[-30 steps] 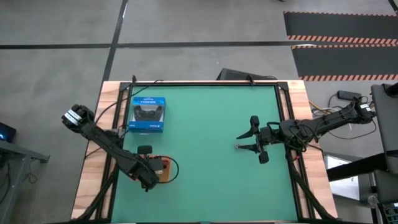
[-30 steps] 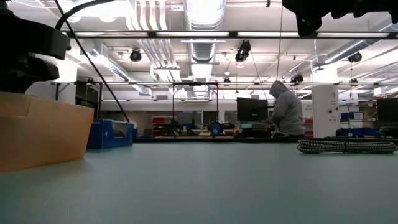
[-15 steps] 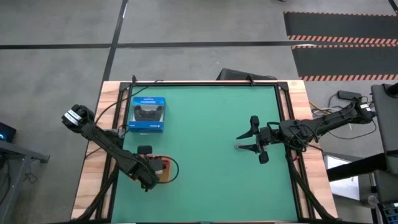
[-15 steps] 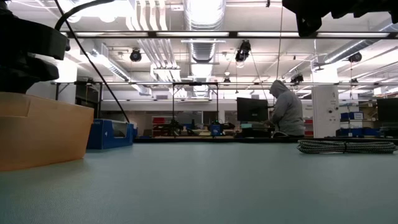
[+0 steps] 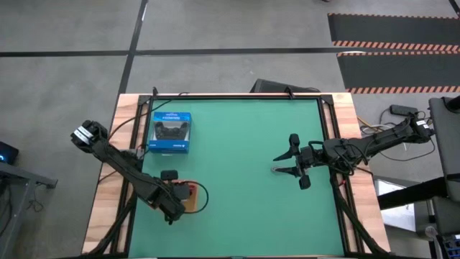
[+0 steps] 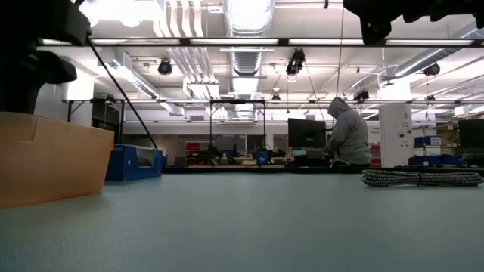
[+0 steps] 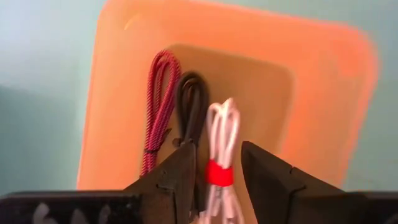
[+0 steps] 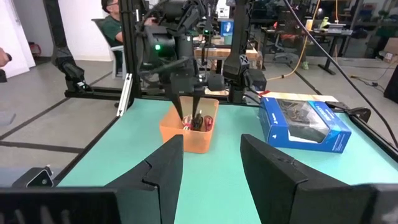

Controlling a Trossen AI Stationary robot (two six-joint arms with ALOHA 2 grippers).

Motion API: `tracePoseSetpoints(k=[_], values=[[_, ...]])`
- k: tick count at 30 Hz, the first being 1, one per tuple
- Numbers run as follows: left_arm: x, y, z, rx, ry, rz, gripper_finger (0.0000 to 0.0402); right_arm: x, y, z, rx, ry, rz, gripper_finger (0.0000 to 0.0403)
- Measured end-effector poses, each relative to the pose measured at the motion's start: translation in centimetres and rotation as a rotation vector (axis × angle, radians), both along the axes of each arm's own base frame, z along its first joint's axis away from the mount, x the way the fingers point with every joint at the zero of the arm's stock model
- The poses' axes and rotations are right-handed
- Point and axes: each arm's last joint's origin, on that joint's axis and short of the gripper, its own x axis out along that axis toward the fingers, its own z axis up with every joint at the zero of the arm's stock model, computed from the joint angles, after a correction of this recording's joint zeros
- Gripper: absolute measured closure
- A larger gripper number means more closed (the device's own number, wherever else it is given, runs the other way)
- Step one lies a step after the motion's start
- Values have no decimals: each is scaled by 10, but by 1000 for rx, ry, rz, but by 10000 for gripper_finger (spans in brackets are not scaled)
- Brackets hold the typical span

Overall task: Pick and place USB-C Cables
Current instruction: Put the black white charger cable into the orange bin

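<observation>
My left gripper (image 7: pixel 217 149) hangs open over the orange-brown tray (image 7: pixel 323 106), fingers pointing down. In the tray lie a red-pink cable (image 7: pixel 158 106), a black cable (image 7: pixel 191 109) and a white cable (image 7: pixel 222 134) with a red tie. The fingers stand on either side of the white cable; no touch shows. In the high view this gripper (image 5: pixel 180 193) is near the table's left near corner. The grey braided cable (image 6: pixel 420 177) lies flat on the green mat. My right gripper (image 5: pixel 285 164) is open above the mat at the right, with the grey cable (image 5: pixel 277 170) beside its fingers.
A blue box picturing a black controller (image 5: pixel 171 132) stands at the far left of the mat, beyond the tray (image 5: pixel 190 198). The mat's middle (image 5: pixel 237 158) lies bare between the arms. A person in a grey hood (image 6: pixel 349 134) stands in the room behind the table.
My left gripper has risen a little over the tray; in the low view its dark bulk now sits higher. The cables and tray have kept their places.
</observation>
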Motion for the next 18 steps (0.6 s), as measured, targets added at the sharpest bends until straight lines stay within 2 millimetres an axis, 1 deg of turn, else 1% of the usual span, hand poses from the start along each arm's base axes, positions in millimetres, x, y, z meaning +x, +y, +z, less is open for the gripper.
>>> tracePoseSetpoints(k=[6,9,13,18], values=[[7,-4,21,-45,-65,3,288,0,0,-1,17,15,-2,250],[10,-5,34,-30,-138,16,288,3,1,-5,34,38,-4,250],[15,-4,52,38,-271,22,288,10,3,-14,73,107,-12,250],[27,-8,67,168,-473,-70,288,20,5,-32,133,220,-33,250]])
